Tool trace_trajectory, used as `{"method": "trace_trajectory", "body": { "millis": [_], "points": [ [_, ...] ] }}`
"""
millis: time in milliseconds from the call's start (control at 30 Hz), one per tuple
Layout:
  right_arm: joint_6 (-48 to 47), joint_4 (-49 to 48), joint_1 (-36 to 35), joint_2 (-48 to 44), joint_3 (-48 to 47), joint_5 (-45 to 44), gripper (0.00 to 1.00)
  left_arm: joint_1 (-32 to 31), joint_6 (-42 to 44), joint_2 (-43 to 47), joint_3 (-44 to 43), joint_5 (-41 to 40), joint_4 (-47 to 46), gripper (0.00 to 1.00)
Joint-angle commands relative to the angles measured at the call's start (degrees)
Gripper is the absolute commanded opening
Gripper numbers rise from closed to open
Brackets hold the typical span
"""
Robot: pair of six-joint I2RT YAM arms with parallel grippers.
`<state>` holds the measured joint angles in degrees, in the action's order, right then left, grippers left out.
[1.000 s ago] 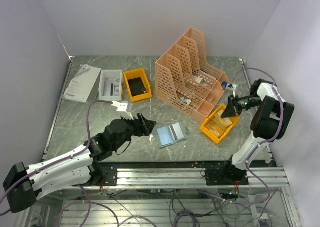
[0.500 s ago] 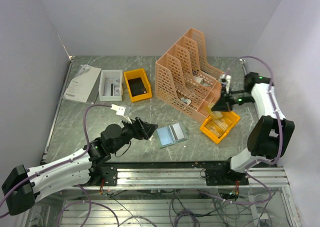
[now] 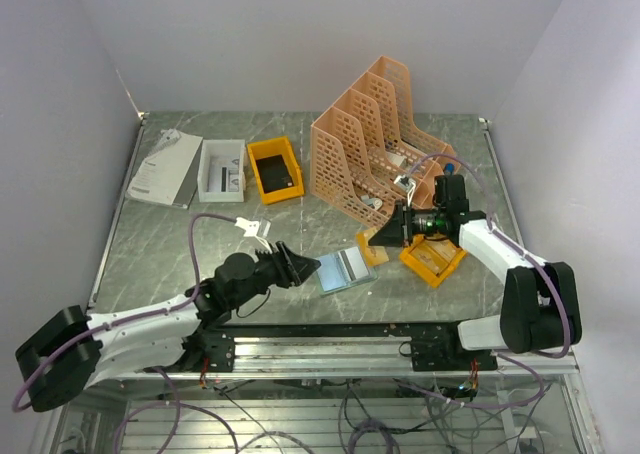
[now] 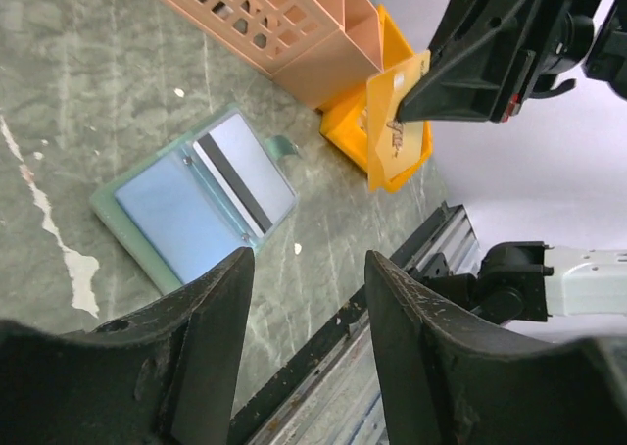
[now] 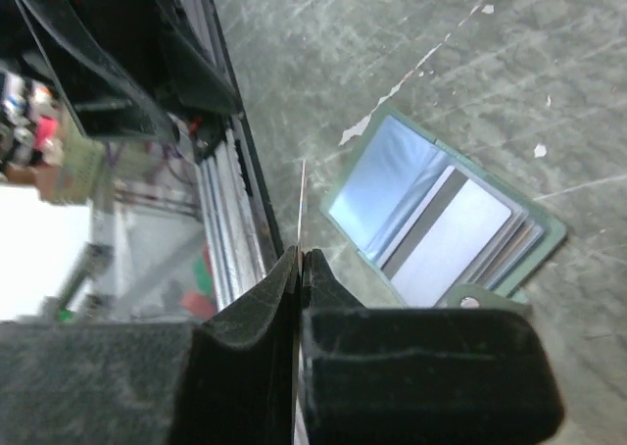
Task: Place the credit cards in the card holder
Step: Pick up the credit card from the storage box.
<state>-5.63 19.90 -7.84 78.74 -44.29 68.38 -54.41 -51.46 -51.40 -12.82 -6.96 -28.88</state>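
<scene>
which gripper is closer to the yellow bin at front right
Right. The right gripper, pinching a credit card, hangs right beside the yellow bin. The left gripper is farther off, on the other side of the open card holder.

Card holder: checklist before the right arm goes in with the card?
1. Credit card gripped: ok. The right gripper is shut on its edge.
2. Card holder open and flat: ok. It lies spread on the table, inside facing up.
3. Holder steadied: not ok. The left gripper is open and short of the holder, gripping nothing.
4. Card over the pocket: not ok. It hangs tilted off the holder's right corner, near the yellow bin.
5. Free slot: cannot tell. The right half already shows stacked cards.
</scene>
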Motion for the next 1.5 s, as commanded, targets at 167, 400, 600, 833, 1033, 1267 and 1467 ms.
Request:
{"method": "trace_trajectory", "body": {
  "millis": [167,400,600,833,1033,1267,1467],
  "points": [
    [46.11,-19.33,-0.02,2.38,-2.28,0.69,0.0,-0.08,-8.15,-7.62,-2.62,5.21,-17.33,0.63],
    [71.01,-22.52,0.89,4.19,-1.9,4.3,0.0,-0.09,-14.84,-1.47,-1.96,0.42,-18.0,0.64],
    [73.01,-24.2,0.8,3.88,-3.21,5.15,0.0,-0.21,-15.95,1.72,-3.18,-0.21,-16.02,0.64],
    [22.98,-5.98,-0.46,4.02,-11.31,-3.26,0.0,-0.19,-15.04,-4.3,-1.82,1.74,-23.06,0.64],
    [31.74,-28.67,-0.84,0.82,-0.44,2.02,0.0,-0.26,-11.16,-9.46,1.31,4.0,-29.76,0.64],
    [39.41,-41.13,-2.16,-0.76,6.59,4.35,0.0,-1.46,-6.56,-17.47,-0.48,5.28,-36.3,0.63],
    [50.16,-54.17,-3.15,0.49,9.33,5.92,0.0,-3.78,-4.51,-24.17,-4.82,4.75,-36.36,0.64]
  ]
}}
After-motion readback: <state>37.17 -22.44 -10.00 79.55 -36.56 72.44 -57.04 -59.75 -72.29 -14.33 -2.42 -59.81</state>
